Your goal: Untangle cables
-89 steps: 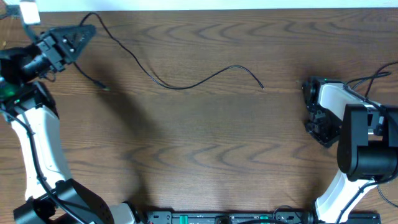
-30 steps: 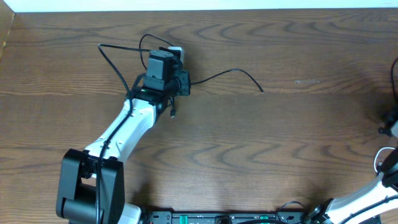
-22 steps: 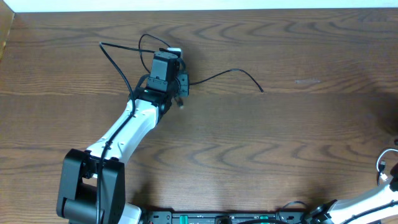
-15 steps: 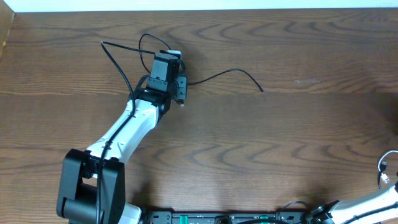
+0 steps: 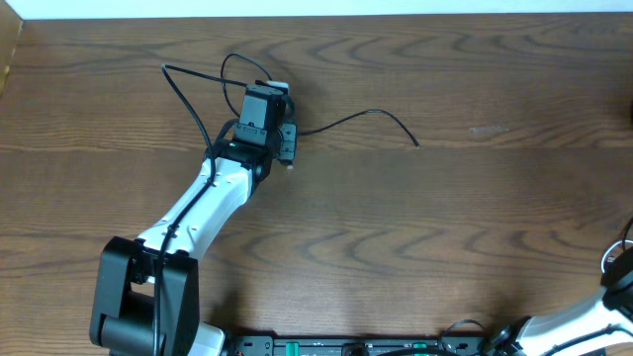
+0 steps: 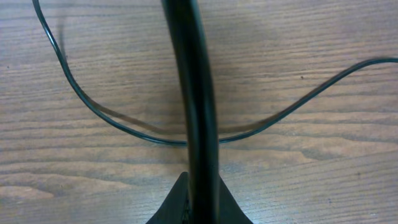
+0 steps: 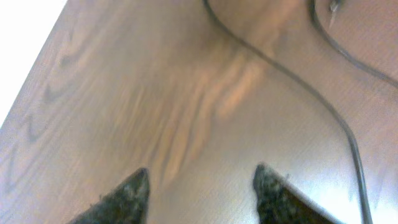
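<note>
Plainly, find the left pincer (image 6: 198, 206) pressed together at the tips and clamped on a thick-looking black flexible cord (image 6: 194, 93), that cord rising straight out of the tips through the wrist view. Beyond the tips, flat on the brown wood-grain table (image 6: 323, 174), see a thin black flexible cable (image 6: 124, 127) sagging in a wide curve, crossing behind the gripped cord and climbing away on both sides of the pincer. From above, spot this pincer (image 5: 288, 143) with the thin cable (image 5: 356, 117) trailing off to one side toward a small plug end, and further black loops (image 5: 184, 97) on the other side. Close by the wrist, note a small white blocky piece (image 5: 278, 85); cannot tell what kind. Find the right pincer (image 7: 199, 199) with dark fingertips (image 7: 121, 199) standing apart, nothing between, over blurred wood. Ahead of them and off to one side, make out thin dark cords (image 7: 292, 81), too smeared to name.
</note>
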### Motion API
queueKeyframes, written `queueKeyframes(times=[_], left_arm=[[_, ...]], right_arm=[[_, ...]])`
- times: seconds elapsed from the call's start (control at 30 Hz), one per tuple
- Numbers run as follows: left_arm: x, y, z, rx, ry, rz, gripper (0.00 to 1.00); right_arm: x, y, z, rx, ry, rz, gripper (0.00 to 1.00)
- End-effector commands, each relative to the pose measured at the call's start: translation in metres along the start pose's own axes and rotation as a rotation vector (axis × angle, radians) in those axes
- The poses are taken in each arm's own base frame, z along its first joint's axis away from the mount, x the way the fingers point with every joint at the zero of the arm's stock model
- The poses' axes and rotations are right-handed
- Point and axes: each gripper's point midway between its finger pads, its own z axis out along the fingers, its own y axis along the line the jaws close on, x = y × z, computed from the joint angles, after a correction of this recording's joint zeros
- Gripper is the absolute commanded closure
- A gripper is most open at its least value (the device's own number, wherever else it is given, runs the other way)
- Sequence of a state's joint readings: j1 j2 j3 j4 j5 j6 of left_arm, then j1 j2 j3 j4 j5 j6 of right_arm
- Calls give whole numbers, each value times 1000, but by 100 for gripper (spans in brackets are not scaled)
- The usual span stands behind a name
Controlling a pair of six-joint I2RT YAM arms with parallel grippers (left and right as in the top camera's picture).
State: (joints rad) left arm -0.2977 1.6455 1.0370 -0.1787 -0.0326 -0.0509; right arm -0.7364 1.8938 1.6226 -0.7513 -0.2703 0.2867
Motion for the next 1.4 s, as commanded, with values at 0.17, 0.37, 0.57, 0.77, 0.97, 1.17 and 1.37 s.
queueKeyframes(times=[0.17, 0.37, 0.57, 0.77, 0.97, 1.17, 1.37], left_arm=[[28, 2, -3, -9, 120, 23, 93], [35, -6, -5, 41, 150, 21, 93], [36, -10, -5, 62, 153, 20, 92], [40, -9, -6, 61, 171, 28, 93], [42, -9, -6, 61, 178, 36, 93], [42, -9, -6, 61, 178, 36, 93], [42, -9, -6, 61, 178, 36, 93]], right_arm=[[88, -36, -66, 370, 221, 280, 87], [110, -36, -116, 357, 108, 308, 80], [170, -74, -139, 487, 13, 525, 64], [218, -130, -153, 700, -165, 820, 56], [230, -176, -155, 853, -303, 860, 80], [246, -205, -135, 889, -327, 921, 91], [251, -226, -118, 905, -337, 916, 99]])
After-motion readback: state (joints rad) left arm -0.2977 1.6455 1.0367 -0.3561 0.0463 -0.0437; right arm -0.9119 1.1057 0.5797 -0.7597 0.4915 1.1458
